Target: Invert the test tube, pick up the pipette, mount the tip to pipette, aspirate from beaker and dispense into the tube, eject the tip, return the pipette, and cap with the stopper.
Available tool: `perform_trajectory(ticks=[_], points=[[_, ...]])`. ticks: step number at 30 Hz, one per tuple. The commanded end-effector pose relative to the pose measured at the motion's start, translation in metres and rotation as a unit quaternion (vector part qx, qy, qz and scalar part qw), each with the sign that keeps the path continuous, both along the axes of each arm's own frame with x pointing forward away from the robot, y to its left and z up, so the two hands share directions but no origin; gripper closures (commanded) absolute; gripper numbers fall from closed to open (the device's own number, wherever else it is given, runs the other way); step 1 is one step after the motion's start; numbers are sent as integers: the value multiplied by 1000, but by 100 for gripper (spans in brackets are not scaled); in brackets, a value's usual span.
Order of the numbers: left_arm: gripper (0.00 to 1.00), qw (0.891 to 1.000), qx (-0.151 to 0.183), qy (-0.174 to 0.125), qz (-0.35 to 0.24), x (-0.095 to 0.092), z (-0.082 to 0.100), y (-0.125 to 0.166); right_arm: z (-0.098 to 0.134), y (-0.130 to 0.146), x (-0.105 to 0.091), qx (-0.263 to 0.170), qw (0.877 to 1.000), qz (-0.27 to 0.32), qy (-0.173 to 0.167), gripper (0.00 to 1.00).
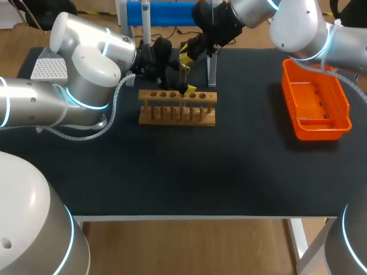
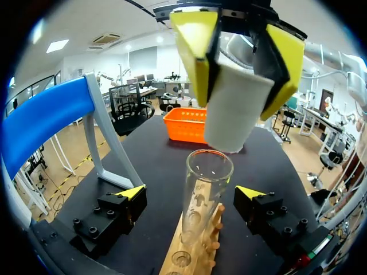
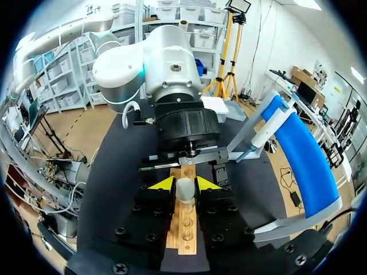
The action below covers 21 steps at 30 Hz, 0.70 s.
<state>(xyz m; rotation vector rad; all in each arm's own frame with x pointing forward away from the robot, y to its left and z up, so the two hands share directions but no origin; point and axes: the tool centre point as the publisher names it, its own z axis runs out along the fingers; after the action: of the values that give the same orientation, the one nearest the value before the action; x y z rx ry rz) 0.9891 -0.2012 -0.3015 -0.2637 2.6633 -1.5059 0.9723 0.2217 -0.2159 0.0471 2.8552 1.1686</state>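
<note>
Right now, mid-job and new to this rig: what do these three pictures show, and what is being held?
These are two robot arms at a black table. The head view looks down from above and behind; each round picture comes from a camera on one arm's wrist. On the table stand a wooden test tube rack, an orange basket, a white tip box and a blue stand with the pipette hanging on it. The right gripper is shut on the white stopper, just above the mouth of the test tube standing in the rack. The left gripper is open, one finger on either side of that tube.
</note>
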Motion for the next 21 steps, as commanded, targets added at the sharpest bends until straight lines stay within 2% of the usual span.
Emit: perform_trajectory(ticks=[1,13,21], points=[[0,1000,0,-1,1,-1,0,0,-4,1,2,-7,1000,0,3,100],[0,1000,0,-1,1,-1,0,0,-13,3,4,-12,1000,1,9,100],[0,1000,0,-1,1,-1,0,0,-1,2,3,-6,1000,-1,-3,100]])
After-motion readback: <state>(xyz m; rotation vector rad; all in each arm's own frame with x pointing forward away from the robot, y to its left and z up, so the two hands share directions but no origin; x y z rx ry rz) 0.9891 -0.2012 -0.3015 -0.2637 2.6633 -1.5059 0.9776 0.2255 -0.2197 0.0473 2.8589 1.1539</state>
